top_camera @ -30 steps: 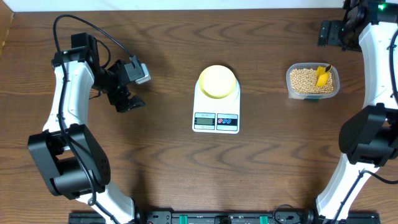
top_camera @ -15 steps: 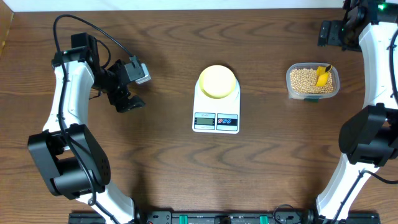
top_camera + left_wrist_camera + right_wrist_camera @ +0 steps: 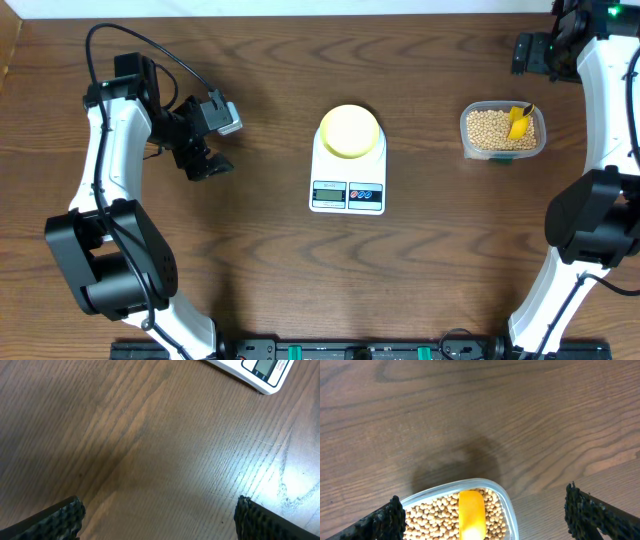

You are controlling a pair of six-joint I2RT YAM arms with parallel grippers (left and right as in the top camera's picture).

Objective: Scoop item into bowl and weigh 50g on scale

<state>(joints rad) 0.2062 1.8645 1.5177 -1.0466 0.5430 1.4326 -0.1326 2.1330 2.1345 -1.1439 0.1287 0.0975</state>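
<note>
Spread wide and empty, the right claw (image 3: 485,512) hangs near the clear tub (image 3: 467,135), on its far side, with the tub's rim showing between its fingertips in the wrist view. The beans (image 3: 492,128) all lie in that tub at the right of the table (image 3: 300,280). A yellow scoop (image 3: 518,122) rests on top of them, its handle toward the right arm, so that arm is probably meant to take it. The pale bowl (image 3: 350,131) sits on the round platform of the scale (image 3: 348,195) at the table's middle and looks empty. Set there, it lets the beans be weighed as they land. The display is too small to read. Off to the left, the left claw (image 3: 160,515) is likewise spread and holds nothing. It hovers over bare wood, well apart from the scale, out of the scooping path. No scooping looks begun.
</note>
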